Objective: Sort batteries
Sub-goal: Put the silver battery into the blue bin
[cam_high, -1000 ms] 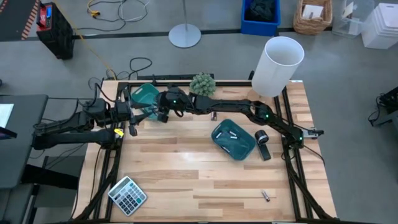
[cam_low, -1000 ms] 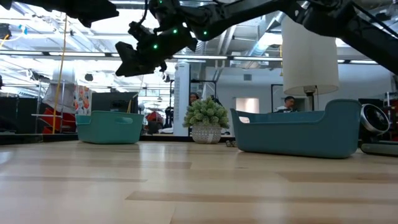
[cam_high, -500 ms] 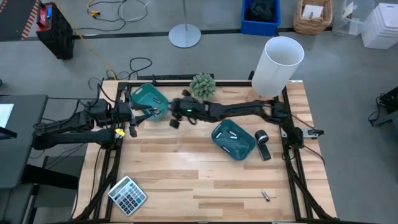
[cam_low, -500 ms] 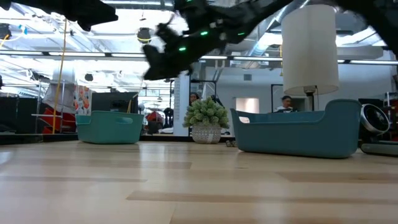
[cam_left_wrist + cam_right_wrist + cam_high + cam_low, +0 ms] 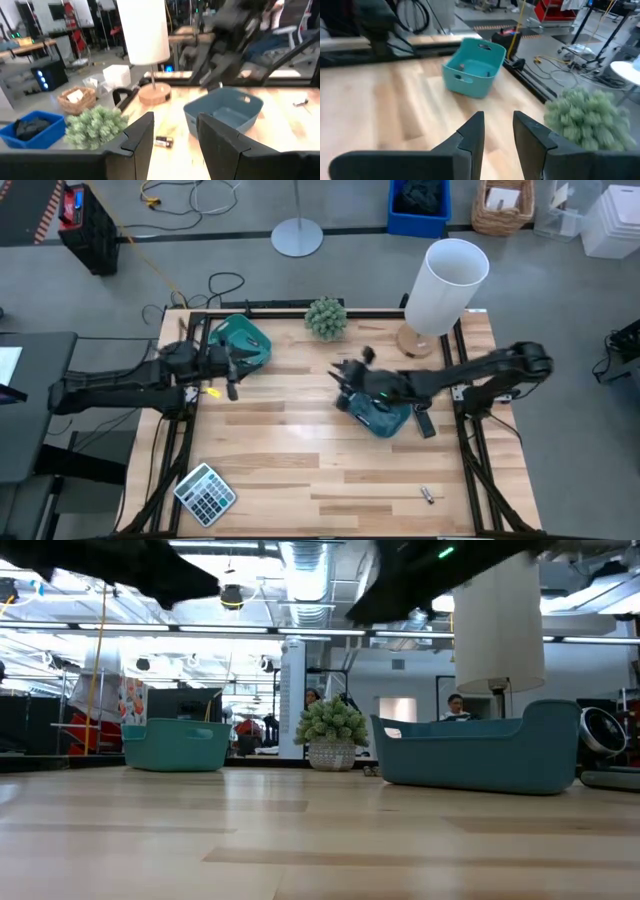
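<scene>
The right tool (image 5: 345, 372) hovers, fingers apart and empty, at the edge of the right tray (image 5: 385, 418). The left tool (image 5: 232, 370), also open and empty, moves beside the left tray (image 5: 243, 337). One battery (image 5: 427, 495) lies near the table's (image 5: 300, 470) front right corner, another (image 5: 163, 142) near the plant (image 5: 326, 317).

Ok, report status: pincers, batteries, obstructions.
Left pincer open, empty, beside left tray. Right pincer open, empty, over right tray. One battery loose near table's front edge. Nothing blocking.
</scene>
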Tool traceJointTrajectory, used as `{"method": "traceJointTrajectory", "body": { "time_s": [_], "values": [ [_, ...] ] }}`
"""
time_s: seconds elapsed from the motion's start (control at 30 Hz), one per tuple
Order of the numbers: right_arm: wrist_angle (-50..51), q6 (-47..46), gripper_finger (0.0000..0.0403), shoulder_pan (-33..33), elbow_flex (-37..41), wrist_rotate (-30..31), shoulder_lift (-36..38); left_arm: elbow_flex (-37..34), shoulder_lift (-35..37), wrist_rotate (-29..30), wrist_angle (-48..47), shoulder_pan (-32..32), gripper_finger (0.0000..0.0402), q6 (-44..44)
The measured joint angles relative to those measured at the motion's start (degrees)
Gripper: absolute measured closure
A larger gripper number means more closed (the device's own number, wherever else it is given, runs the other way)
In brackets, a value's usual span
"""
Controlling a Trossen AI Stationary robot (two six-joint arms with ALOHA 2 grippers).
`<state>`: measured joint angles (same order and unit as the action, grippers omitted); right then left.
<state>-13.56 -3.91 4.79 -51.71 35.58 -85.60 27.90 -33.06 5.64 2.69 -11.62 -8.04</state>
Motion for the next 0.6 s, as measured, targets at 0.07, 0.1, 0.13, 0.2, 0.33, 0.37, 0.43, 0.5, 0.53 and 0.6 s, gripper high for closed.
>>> {"method": "traceJointTrajectory", "body": {
  "time_s": [0.07,0.1,0.13,0.2,0.33,0.37,0.43,0.5,0.53,0.6],
  "values": [
    [0.84,-2.69,0.0284,3.27,3.42,2.75,4.81,0.0,-3.78,0.0,2.48,0.0,0.0258,0.02],
    [2.14,-4.47,0.0284,5.09,4.95,3.68,6.92,0.0,-5.66,-0.01,3.4,0.0,0.0258,-0.04],
    [4.17,-6.39,0.0284,6.72,6.2,4.16,8.97,0.0,-7.53,-0.01,4.58,0.0,0.0258,-0.12],
    [8.77,-11.05,0.0284,10.33,8.15,5.14,12.19,0.0,-11.01,0.0,7.13,0.0,0.0258,-0.36],
    [19.8,-20.7,0.0284,17.38,8.68,5.96,16.25,1.48,-17.75,-0.03,9.09,-0.19,0.0258,-0.23],
    [21.99,-22.72,0.0284,19.1,8.68,5.98,16.66,2.25,-19.46,-0.01,9.27,-0.26,0.0258,0.02],
    [25.63,-26.45,0.0284,22.5,8.7,5.98,17.06,3.63,-22.91,0.0,9.34,-0.27,0.0258,0.18],
    [28.14,-30.44,0.0284,25.61,8.7,5.97,17.23,5.11,-26.72,-0.01,9.39,-0.28,0.0258,0.16],
    [28.98,-32.67,0.0284,27.08,8.7,5.82,17.26,5.77,-28.6,-0.01,9.24,-0.28,0.0258,0.21],
    [30.99,-37.04,0.0284,30.23,8.7,4.8,17.16,7.13,-31.78,-0.01,9.17,-0.28,0.0258,0.29]
  ]
}}
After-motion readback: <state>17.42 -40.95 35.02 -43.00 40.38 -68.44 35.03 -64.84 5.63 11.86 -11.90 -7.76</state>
